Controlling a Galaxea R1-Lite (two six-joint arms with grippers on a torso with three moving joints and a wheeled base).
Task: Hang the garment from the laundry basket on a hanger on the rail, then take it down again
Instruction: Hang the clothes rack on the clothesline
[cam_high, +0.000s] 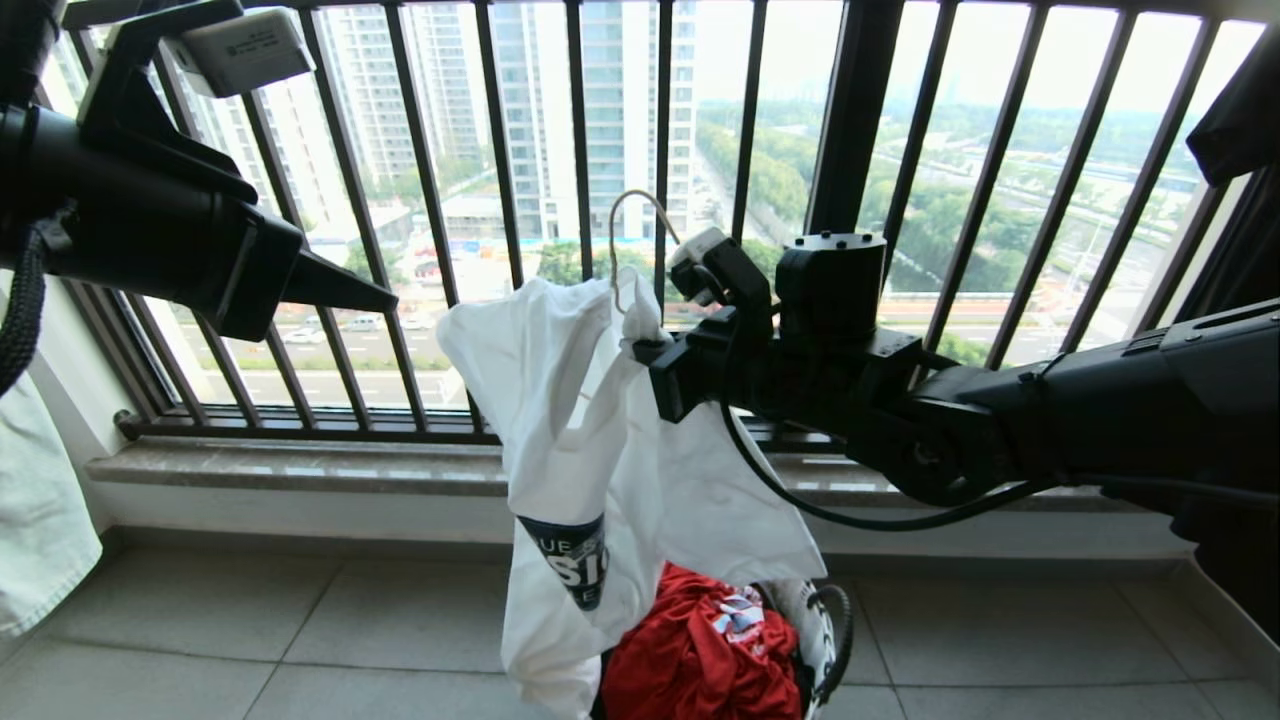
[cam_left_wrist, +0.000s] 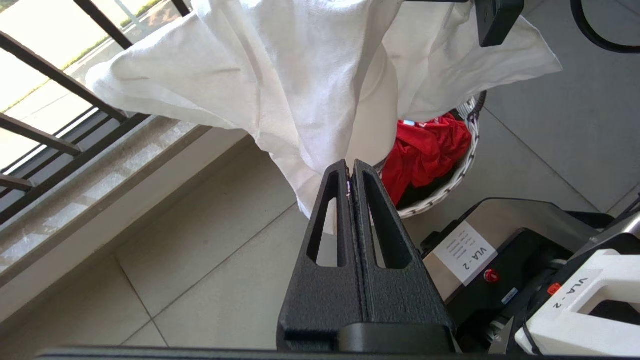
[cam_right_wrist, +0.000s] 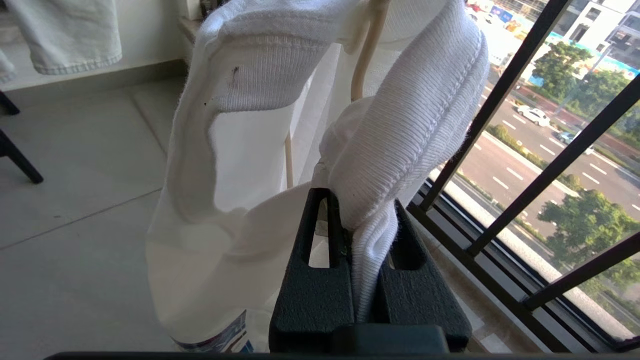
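The garment (cam_high: 600, 480), a white T-shirt with a dark logo print, hangs in mid-air before the balcony bars. My right gripper (cam_high: 648, 375) is shut on its ribbed collar (cam_right_wrist: 395, 150), seen clamped between the jaws of the right gripper (cam_right_wrist: 365, 220). The cream wire hanger (cam_high: 630, 215) pokes up out of the neck opening, and the hanger's neck (cam_right_wrist: 362, 65) runs down inside the collar. My left gripper (cam_high: 385, 298) is raised at the upper left, apart from the shirt; the left gripper (cam_left_wrist: 350, 167) is shut on nothing. The laundry basket (cam_high: 825, 630) stands below. The rail is out of view.
A red cloth (cam_high: 700, 650) fills the basket. The black balcony railing (cam_high: 560, 150) and a stone sill (cam_high: 300, 465) run behind. A pale cloth (cam_high: 40, 520) hangs at the far left. My own base (cam_left_wrist: 525, 260) stands near the basket on the tiled floor.
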